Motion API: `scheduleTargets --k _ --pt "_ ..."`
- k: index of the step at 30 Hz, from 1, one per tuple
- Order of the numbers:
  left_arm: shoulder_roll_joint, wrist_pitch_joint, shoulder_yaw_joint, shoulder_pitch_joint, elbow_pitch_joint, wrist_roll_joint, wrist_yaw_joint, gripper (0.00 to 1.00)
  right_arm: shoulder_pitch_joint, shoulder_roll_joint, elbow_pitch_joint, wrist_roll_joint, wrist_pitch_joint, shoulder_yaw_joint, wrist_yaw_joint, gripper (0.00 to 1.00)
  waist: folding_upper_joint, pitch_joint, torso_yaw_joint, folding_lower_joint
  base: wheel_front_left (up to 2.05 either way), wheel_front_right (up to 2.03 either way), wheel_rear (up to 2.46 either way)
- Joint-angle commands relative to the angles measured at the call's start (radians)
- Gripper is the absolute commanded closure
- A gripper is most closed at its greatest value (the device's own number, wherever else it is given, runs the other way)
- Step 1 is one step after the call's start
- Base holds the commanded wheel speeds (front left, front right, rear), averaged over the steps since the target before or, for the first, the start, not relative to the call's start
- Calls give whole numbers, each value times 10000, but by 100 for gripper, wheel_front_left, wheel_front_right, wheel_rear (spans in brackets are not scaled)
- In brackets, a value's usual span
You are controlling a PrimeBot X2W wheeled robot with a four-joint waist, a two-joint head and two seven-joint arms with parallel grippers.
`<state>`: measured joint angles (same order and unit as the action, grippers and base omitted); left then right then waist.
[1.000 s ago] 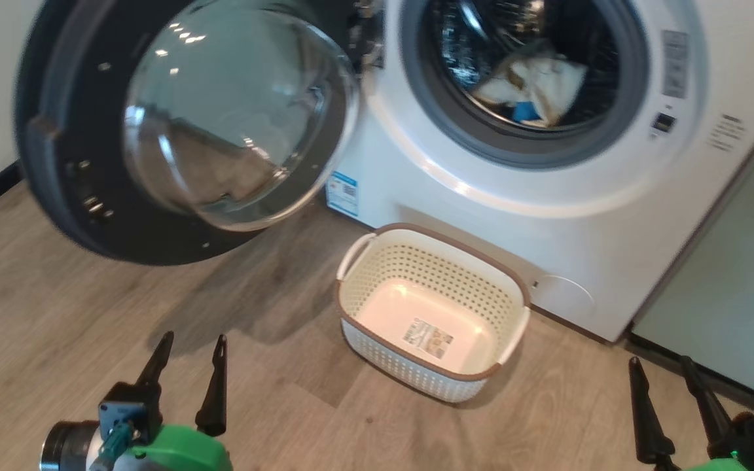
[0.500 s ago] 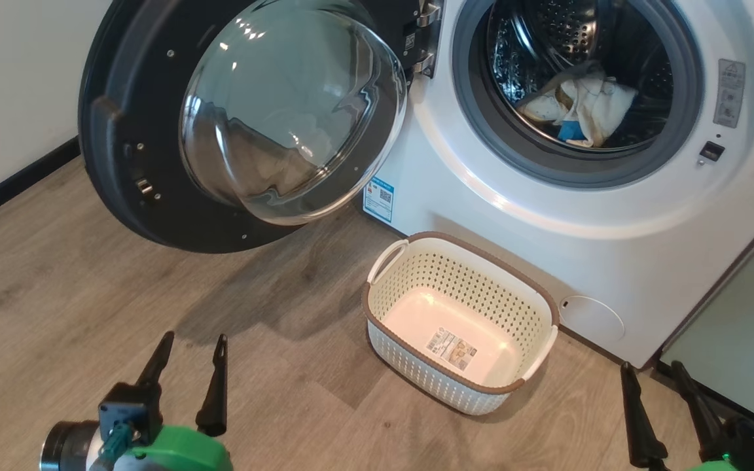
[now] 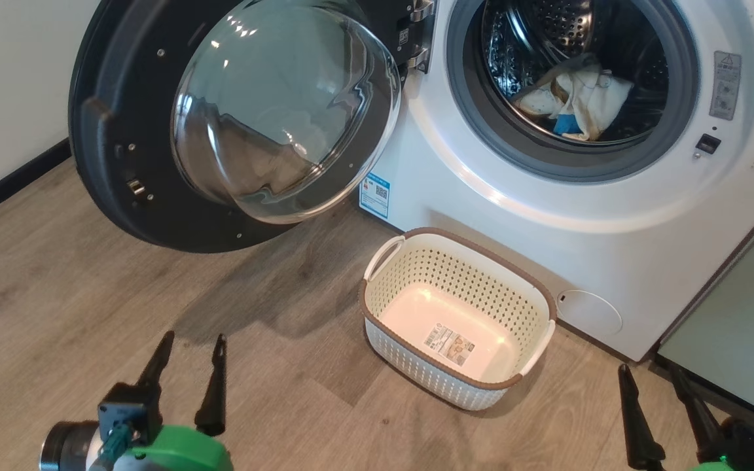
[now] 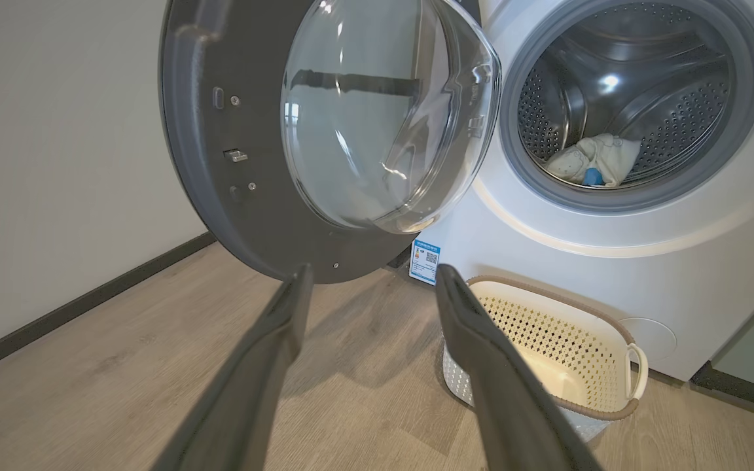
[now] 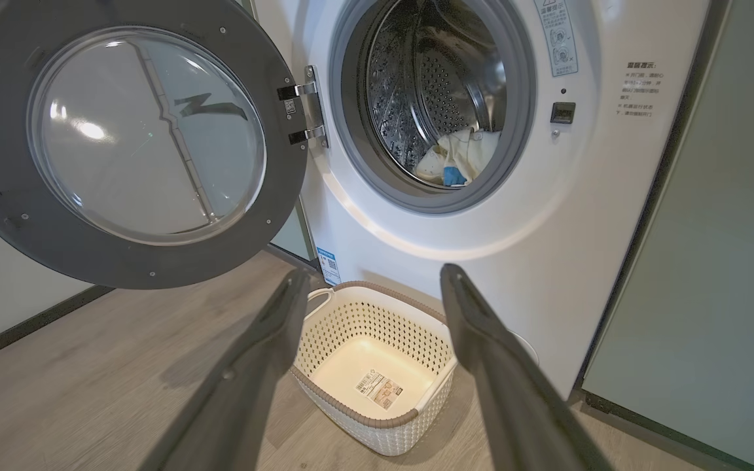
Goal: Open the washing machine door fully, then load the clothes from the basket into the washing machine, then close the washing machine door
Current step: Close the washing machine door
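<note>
The washing machine door [image 3: 154,163] [image 4: 233,98] [image 5: 128,140] stands swung wide open to the left of the washing machine [image 3: 547,229] [image 4: 612,261] [image 5: 547,229]. Pale yellow clothes [image 3: 580,95] [image 4: 596,160] [image 5: 459,157] with a blue patch lie inside the steel drum. On the floor in front of the machine sits the basket [image 3: 459,261] [image 4: 550,314] [image 5: 377,314], with a sticker on its bottom and no garments in it. My left gripper [image 3: 192,343] [image 4: 374,278] is open at the lower left, well short of the door. Low at the right, my right gripper [image 3: 650,373] [image 5: 377,278] is open beside the basket.
A pale wall with a dark skirting board [image 3: 10,183] runs along the left. A pale green cabinet panel [image 3: 743,314] [image 5: 711,261] adjoins the machine on the right. Wood-look floor [image 3: 89,314] spreads between my grippers and the door.
The whole head picture has shifted, so the camera has moved. Neither gripper has changed its opening, and door, basket and clothes keep their places.
</note>
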<state>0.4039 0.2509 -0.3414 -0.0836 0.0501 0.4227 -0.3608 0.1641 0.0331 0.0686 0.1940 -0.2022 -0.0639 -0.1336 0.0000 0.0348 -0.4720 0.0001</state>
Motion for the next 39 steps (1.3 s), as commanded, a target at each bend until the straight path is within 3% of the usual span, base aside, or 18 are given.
scheduleTargets --k 1,2,3,14,19,25,30,33,39 --pt "224 68 426 377 331 20 -36 52 -320 171 -280 57 -165 -171 29 0 0 1 17 -1 0 0 0" --pt "198 70 441 372 338 67 -18 71 -316 171 -277 53 -165 -162 29 0 0 4 18 -1 0 0 0" --pt "191 72 441 368 345 110 33 100 -314 171 -279 50 -165 -155 29 0 0 4 21 -1 0 0 0" --pt "248 90 513 338 417 261 377 100 -302 171 -291 57 -161 -170 29 0 0 34 3 -1 0 0 0" --pt "181 102 794 333 935 649 918 100 -252 171 -300 63 -163 -174 29 0 0 94 -38 -1 0 0 0" --pt "-878 106 2371 430 2419 2840 2641 100 -174 171 -372 30 -133 -99 29 0 0 130 -146 -1 0 0 0" --pt "-1585 107 3857 702 3114 5311 4146 100 -195 171 -435 21 -84 -129 29 0 0 96 -151 -1 0 0 0" --pt "-1700 102 4577 1060 3517 6886 4530 100 -192 171 -463 13 -58 -121 29 0 0 66 -148 -1 0 0 0" --pt "-928 -205 5950 2145 3757 9022 4776 100 -204 171 -575 -41 30 -53 29 0 0 -100 -158 -1 0 0 0"
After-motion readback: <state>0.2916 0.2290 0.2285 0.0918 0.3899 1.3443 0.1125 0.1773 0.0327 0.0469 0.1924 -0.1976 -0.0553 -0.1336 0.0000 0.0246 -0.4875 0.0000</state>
